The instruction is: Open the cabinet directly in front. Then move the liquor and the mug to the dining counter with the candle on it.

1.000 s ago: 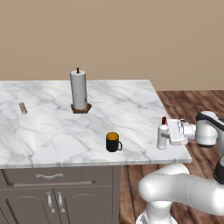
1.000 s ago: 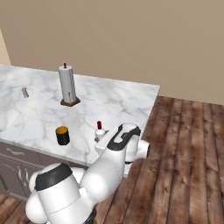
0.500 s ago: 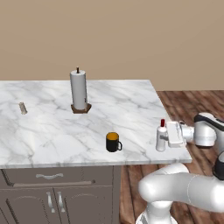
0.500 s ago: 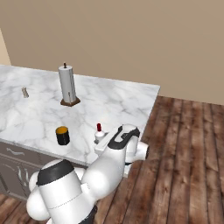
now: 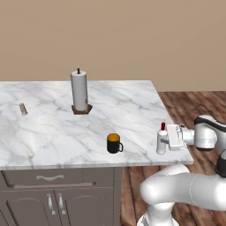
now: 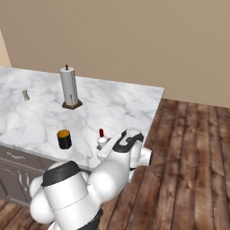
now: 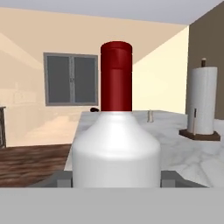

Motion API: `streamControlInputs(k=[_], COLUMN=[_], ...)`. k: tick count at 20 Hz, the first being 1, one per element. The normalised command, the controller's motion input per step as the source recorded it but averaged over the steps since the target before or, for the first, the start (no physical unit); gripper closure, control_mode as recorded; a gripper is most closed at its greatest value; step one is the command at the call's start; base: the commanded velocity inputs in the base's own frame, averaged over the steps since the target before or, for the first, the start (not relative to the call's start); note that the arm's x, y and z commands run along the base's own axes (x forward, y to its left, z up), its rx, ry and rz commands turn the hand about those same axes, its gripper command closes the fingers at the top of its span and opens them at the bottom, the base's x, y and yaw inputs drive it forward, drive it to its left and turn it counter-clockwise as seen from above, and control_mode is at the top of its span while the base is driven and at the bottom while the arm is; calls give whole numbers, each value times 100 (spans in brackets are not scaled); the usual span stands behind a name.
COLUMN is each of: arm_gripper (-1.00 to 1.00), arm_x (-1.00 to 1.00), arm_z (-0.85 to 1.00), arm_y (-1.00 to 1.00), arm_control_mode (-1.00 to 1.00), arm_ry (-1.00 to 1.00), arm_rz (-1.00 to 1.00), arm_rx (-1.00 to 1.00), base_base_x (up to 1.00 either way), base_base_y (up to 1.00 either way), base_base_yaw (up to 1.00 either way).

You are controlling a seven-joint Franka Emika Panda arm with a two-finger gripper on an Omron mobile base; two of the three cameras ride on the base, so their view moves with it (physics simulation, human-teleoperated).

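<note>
Liquor bottle (image 5: pixel 162 141), white with red cap, upright on the dining counter (image 5: pixel 53 132) near its right front corner, flanked by the gripper (image 5: pixel 170 137) at either side of its body. Jaws set wide about the bottle; gripped or just released, cannot tell. Black mug (image 5: pixel 114 143) already down, near the bottle toward the middle of the front edge. Candle (image 5: pixel 22 109) far across the marble; paper-towel roll (image 5: pixel 79 92) between. Judged step: setting down the liquor, last of the task. Next: open fully, back straight off without tipping it.
</note>
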Motion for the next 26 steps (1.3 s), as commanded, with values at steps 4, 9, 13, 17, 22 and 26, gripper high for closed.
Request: streamControlInputs(k=[4, 9, 13, 17, 22, 26], arm_gripper=[100, 100, 100, 100, 100, 100], arm_x=[0, 0, 0, 3, 2, 0], arm_z=[-12, -12, -11, -14, -9, -3], arm_y=[0, 0, 0, 0, 0, 0], arm_control_mode=[-100, -100, -100, -100, -100, -100], arm_ry=[-2, -2, -2, -1, -2, -4], arm_rz=[2, 2, 2, 2, 2, 2], arm_rx=[0, 0, 0, 0, 0, 0], base_base_x=[0, 0, 0, 0, 0, 0], base_base_y=[0, 0, 0, 0, 0, 0], base_base_yaw=[0, 0, 0, 0, 0, 0])
